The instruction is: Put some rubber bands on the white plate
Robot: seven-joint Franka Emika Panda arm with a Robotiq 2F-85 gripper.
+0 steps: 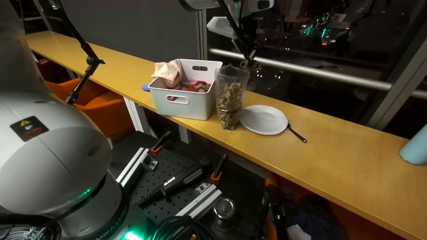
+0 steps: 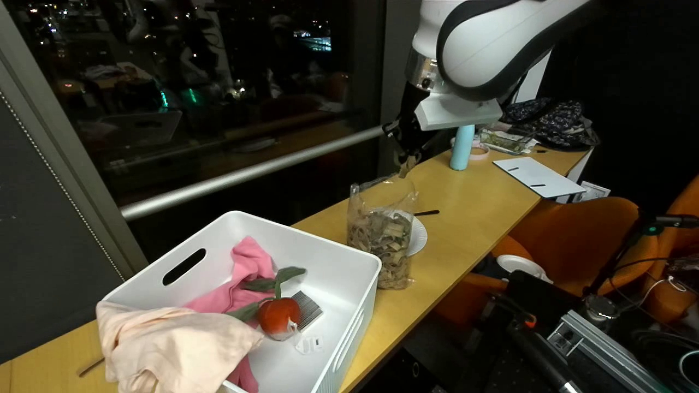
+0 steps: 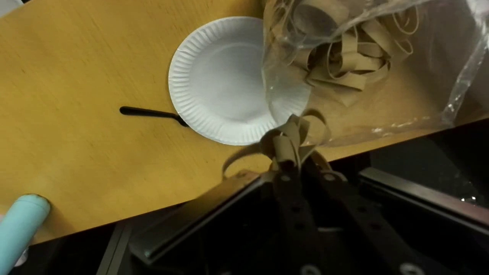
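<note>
Black utensil (image 3: pixel 147 112) with its head hidden under the white paper plate (image 3: pixel 231 82), clear plastic bag (image 3: pixel 412 72) cut off by the wrist view's edge, light-blue bottle (image 3: pixel 23 229) likewise.

The white, black-edged arm (image 2: pixel 486 52) has dark, screw-studded fingers (image 3: pixel 289 193).

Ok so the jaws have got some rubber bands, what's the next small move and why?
I'd probably carry the rubber bands away from the clear bag, toward the middle of the white plate. They're pinched in the jaws, seemingly near the bag's open top in both exterior views; the wrist view shows the plate's middle up and left of them.
</note>
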